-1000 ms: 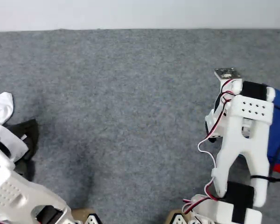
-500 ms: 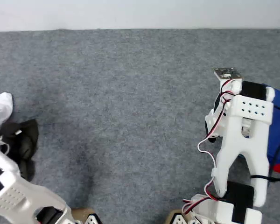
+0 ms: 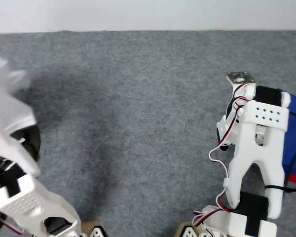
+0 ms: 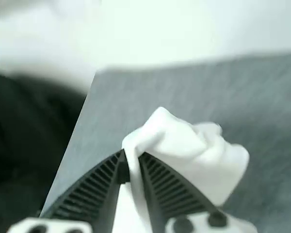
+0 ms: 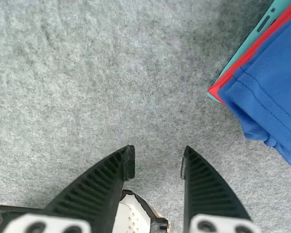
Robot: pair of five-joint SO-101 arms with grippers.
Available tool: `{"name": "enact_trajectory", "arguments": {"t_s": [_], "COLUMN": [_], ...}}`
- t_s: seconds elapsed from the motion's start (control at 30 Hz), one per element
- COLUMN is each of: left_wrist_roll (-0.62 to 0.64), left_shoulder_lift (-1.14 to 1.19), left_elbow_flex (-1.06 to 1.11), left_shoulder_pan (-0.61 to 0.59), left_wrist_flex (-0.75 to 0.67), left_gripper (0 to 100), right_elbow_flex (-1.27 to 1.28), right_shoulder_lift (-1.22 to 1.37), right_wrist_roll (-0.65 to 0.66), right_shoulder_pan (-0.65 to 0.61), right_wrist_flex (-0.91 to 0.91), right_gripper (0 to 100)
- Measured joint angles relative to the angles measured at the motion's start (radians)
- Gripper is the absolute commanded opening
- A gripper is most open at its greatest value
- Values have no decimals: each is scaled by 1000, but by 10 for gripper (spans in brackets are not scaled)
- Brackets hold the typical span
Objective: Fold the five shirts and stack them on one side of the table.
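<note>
Now, white shirt [image 4: 194, 145] tight between tips of left claw [image 4: 131, 164]; right claw [image 5: 156, 158] agape near blue shirt [image 5: 266, 90].

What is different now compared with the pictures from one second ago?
The left gripper, shut on the white shirt, has risen well above the table, taking the shirt along. The right gripper, open, and the blue shirt stayed put.

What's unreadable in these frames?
- How many shirts lie under the blue shirt: cut off by the right wrist view's edge; the right arm covers it in the high view.
- The black shirt: mostly behind the left arm, high view.
- The white shirt in the left gripper: blurred, extent unclear.
</note>
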Motion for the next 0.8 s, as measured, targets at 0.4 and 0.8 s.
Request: {"name": "enact_trajectory", "arguments": {"t_s": [0.4, 0.8], "left_wrist_roll": [71, 5], "left_shoulder_lift": [-8, -9], "left_elbow_flex": [-112, 612], "left_shoulder_pan": [545, 618], "left_wrist_flex": [31, 28], "left_gripper": [13, 104], "right_elbow_flex": [0, 0], "right_shoulder_lift": [0, 0], "right_wrist_roll": [0, 0], "right_shoulder_pan": [0, 0], "right_wrist_flex": [0, 0], "right_gripper": [165, 165]}}
